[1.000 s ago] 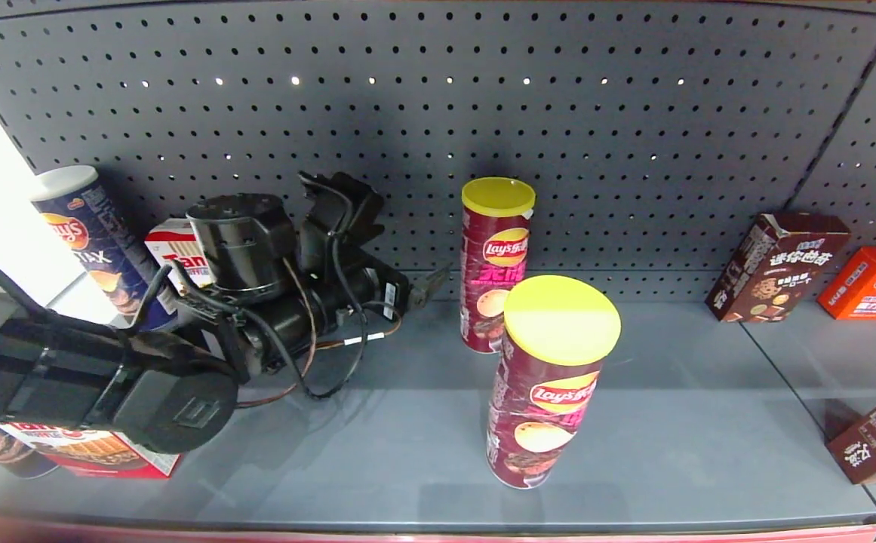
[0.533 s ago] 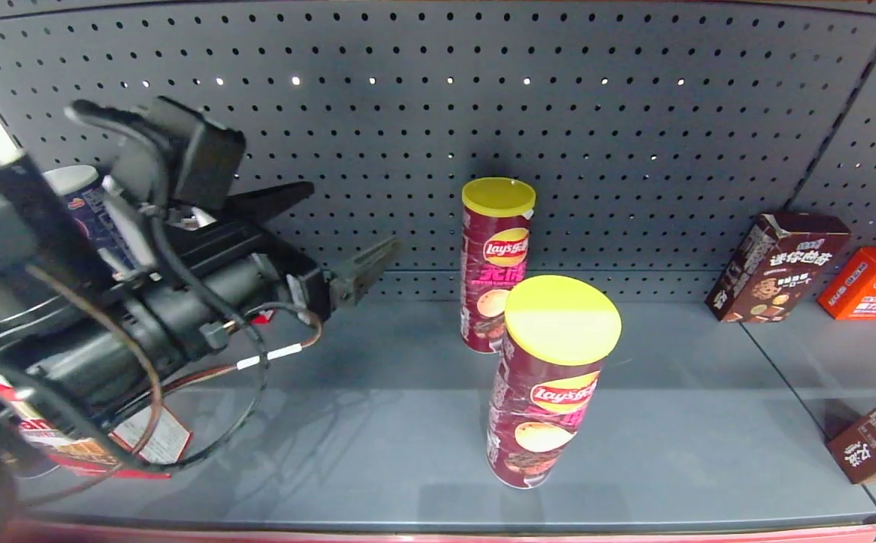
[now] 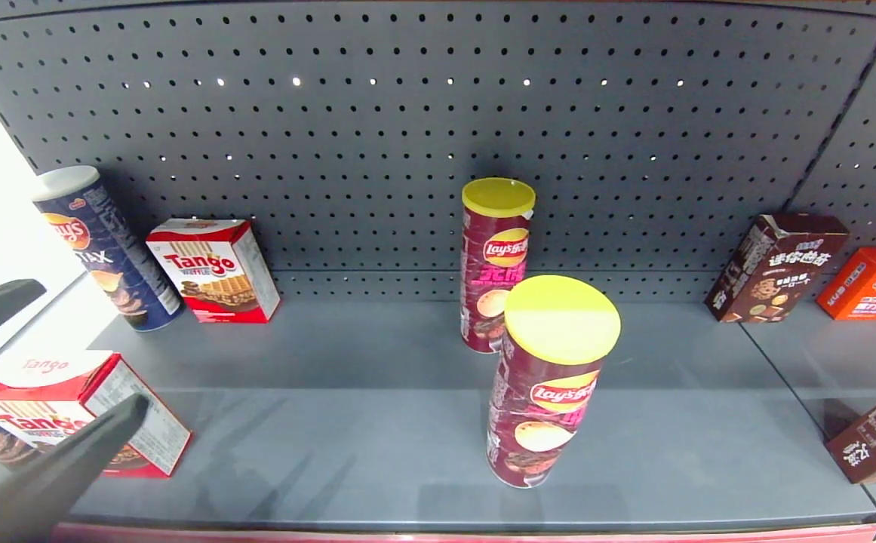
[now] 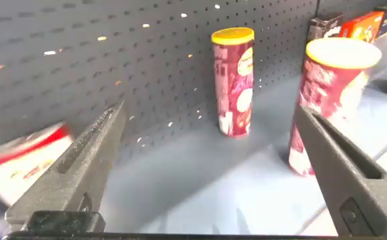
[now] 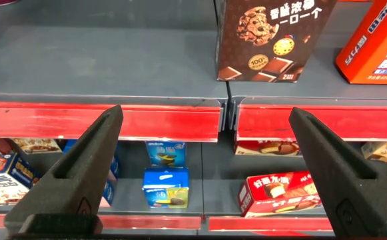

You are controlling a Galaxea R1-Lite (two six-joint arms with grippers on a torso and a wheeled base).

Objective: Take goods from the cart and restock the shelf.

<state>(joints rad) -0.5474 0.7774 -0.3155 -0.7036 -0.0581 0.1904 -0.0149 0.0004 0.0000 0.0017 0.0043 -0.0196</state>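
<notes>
A shop; pegboard shelving (image 3: 377, 151) stocked with snack cans (image 3: 547, 392) and boxes (image 3: 215, 271)

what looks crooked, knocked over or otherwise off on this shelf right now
Nothing on the grey metal shelf is spilled, toppled or visibly damaged. One slight oddity: the front maroon cylindrical chip can with a yellow lid stands a little to the right of the matching back can, so the pair does not form a straight row.

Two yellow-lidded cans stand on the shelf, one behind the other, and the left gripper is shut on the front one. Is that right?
Not quite. The front can and rear can do stand on the shelf, one behind the other, but the left gripper is open, holding nothing; the left wrist view shows both cans standing clear beyond it.
</notes>
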